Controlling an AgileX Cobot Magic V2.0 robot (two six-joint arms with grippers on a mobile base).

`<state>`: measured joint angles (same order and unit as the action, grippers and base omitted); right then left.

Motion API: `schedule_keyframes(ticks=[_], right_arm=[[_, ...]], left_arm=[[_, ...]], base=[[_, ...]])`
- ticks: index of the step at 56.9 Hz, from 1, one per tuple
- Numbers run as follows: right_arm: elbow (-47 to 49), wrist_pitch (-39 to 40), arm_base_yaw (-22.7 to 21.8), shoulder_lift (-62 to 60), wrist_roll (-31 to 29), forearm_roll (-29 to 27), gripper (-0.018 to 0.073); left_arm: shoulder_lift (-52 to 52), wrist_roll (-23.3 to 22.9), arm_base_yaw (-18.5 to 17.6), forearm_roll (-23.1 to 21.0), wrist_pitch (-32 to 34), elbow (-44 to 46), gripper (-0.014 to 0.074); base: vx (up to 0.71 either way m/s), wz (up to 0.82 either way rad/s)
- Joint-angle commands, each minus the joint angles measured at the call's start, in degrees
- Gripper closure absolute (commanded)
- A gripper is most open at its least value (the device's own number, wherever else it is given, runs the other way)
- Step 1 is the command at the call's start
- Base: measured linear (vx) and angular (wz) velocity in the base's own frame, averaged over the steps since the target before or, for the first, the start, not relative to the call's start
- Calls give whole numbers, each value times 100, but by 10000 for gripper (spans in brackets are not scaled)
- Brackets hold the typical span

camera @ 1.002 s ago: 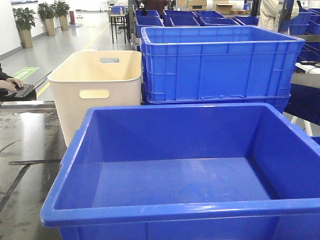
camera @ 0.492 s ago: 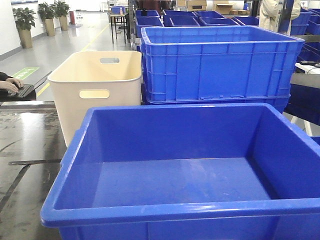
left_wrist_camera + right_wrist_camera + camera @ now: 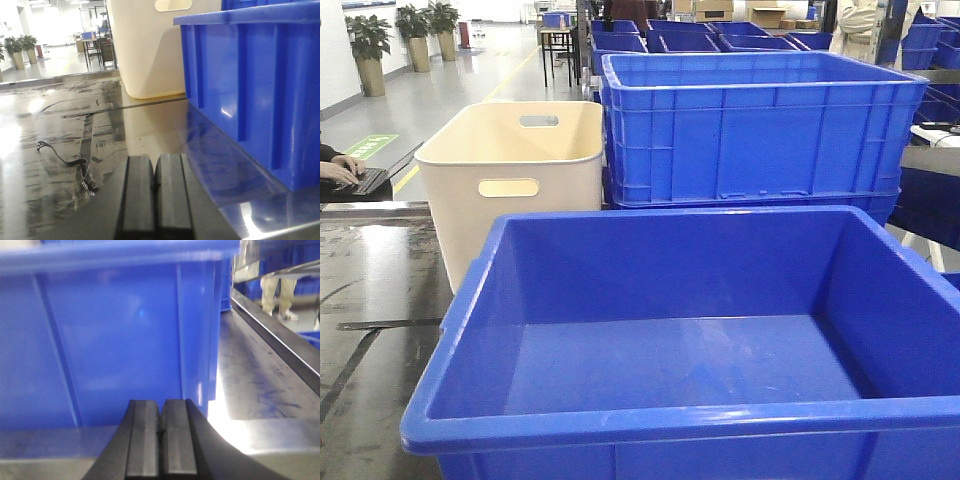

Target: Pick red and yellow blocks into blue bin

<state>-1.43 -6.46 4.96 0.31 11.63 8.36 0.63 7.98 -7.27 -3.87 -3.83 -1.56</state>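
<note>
The blue bin (image 3: 620,410) fills the front of the front-facing view, and what shows of its floor is bare. The red and yellow blocks are out of view in every frame. My left gripper (image 3: 155,162) is held well above the dark tabletop, shut with nothing between its fingers; the blue bin (image 3: 260,90) stands to its right. Shut and holding nothing, my right gripper (image 3: 161,407) points at the blue bin's outer wall (image 3: 110,340) close ahead. Neither gripper appears in the front-facing view.
A cream tub (image 3: 510,170) with handle slots stands behind the bin on the left. A ribbed blue crate (image 3: 750,125) sits behind on the right. A black cable (image 3: 70,162) lies on the table left of my left gripper. A person's hands at a keyboard (image 3: 345,175) are at far left.
</note>
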Motion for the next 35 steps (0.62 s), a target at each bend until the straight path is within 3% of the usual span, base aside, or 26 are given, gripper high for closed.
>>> schedule_keyframes(ticks=[1, 35], right_arm=[[-59, 460, -34, -132, 11, 134, 570], [-73, 173, -34, -154, 11, 134, 570]], left_arm=[[53, 1, -2, -37, 519, 100, 603], [45, 1, -2, -37, 503, 100, 603]], base=[[0, 0], [0, 0]])
